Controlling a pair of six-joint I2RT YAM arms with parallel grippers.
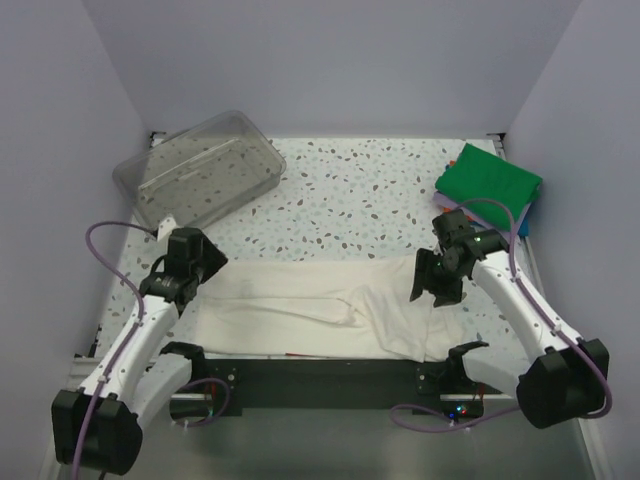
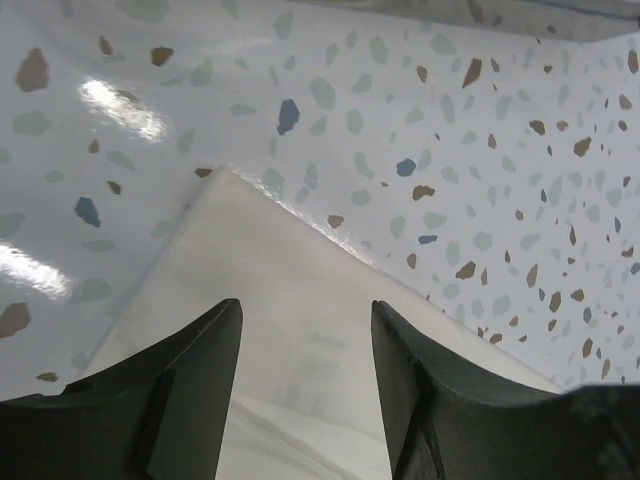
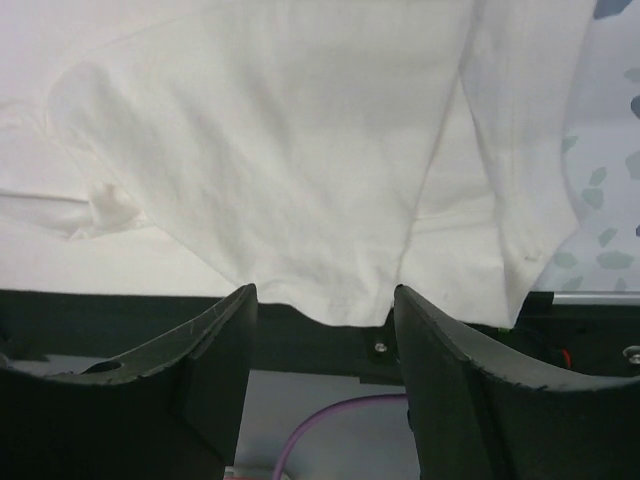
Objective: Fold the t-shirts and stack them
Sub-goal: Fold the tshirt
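Observation:
A cream-white t-shirt (image 1: 310, 305) lies folded lengthwise across the near part of the table, its right end rumpled and hanging over the front edge. My left gripper (image 1: 212, 262) is open and empty, hovering over the shirt's far left corner (image 2: 290, 300). My right gripper (image 1: 432, 285) is open and empty above the shirt's right end (image 3: 300, 170). A stack of folded shirts with a green one (image 1: 487, 180) on top sits at the far right, with blue and orange edges showing under it.
A clear plastic tub (image 1: 200, 172) lies upside down at the far left. The black front rail (image 1: 320, 378) runs along the near edge under the shirt. Purple cables loop beside both arms. Speckled tabletop (image 1: 360, 200) lies behind the shirt.

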